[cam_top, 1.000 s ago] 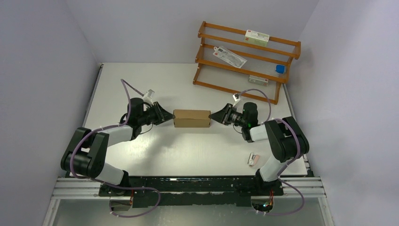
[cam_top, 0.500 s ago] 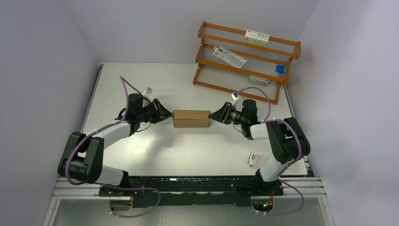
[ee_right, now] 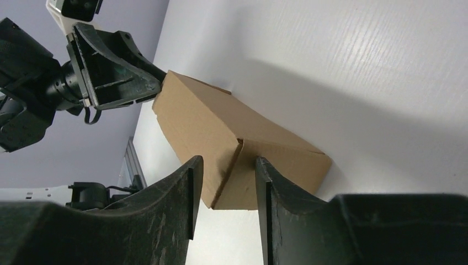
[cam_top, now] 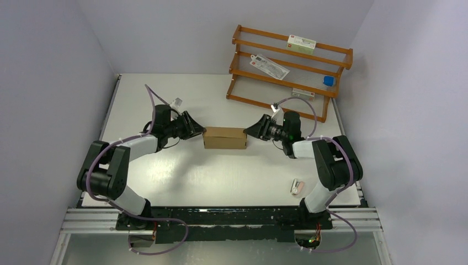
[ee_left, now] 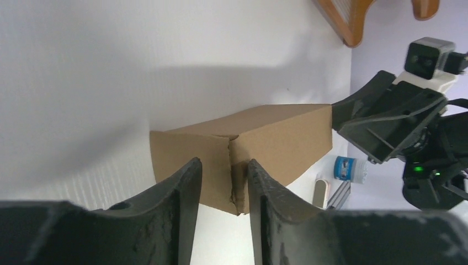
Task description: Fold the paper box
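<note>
Mid-frame the box [cam_top: 224, 138] sits closed, left claw [cam_top: 195, 129] and right claw [cam_top: 250, 131] parted and empty at its ends; folding looks nearly done, next likely pressing the ends flush.

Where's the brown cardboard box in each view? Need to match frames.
Top external: plain brown cardboard box mid-table, long side across.
Left wrist: box centre frame, seamed end facing camera.
Right wrist: box centre-left, seamed end facing camera.
Shared landmark: white tabletop under it.
</note>
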Action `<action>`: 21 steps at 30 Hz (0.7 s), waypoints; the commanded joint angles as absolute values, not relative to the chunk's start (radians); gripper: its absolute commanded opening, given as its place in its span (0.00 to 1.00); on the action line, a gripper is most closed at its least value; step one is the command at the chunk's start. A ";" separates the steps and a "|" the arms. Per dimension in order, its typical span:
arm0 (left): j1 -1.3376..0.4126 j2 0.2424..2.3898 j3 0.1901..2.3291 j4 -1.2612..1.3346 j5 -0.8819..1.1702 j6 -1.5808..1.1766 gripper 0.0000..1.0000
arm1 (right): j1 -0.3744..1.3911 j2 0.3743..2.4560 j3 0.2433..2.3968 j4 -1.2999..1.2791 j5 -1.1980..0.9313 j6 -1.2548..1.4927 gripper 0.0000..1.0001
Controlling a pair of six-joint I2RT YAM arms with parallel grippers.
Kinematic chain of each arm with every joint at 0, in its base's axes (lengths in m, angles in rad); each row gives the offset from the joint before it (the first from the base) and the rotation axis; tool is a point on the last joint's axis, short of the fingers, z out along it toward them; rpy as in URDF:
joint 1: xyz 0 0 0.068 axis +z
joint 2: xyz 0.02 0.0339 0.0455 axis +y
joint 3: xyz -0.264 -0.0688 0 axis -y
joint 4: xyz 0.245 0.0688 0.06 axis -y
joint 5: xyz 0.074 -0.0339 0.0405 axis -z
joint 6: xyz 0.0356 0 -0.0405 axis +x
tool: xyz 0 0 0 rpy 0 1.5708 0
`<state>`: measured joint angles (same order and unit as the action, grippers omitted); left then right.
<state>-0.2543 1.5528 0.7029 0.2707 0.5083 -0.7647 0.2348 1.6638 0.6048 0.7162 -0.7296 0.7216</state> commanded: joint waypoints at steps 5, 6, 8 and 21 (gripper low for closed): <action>-0.260 1.607 0.677 0.350 0.543 -0.765 0.31 | 0.245 1.743 0.593 0.786 -0.746 0.745 0.37; -0.263 1.605 0.665 0.356 0.542 -0.763 0.30 | 0.248 1.750 0.582 0.796 -0.745 0.743 0.36; -0.266 1.601 0.633 0.375 0.542 -0.762 0.27 | 0.252 1.761 0.561 0.812 -0.742 0.743 0.33; -0.298 1.496 0.568 0.360 0.434 -0.679 0.25 | 0.259 1.596 0.573 0.539 -0.621 0.549 0.41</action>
<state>-0.2836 1.5063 0.5838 0.4740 0.4915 -0.7467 0.2501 1.6566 0.5510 0.7631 -0.6998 0.6819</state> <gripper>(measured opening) 0.250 0.341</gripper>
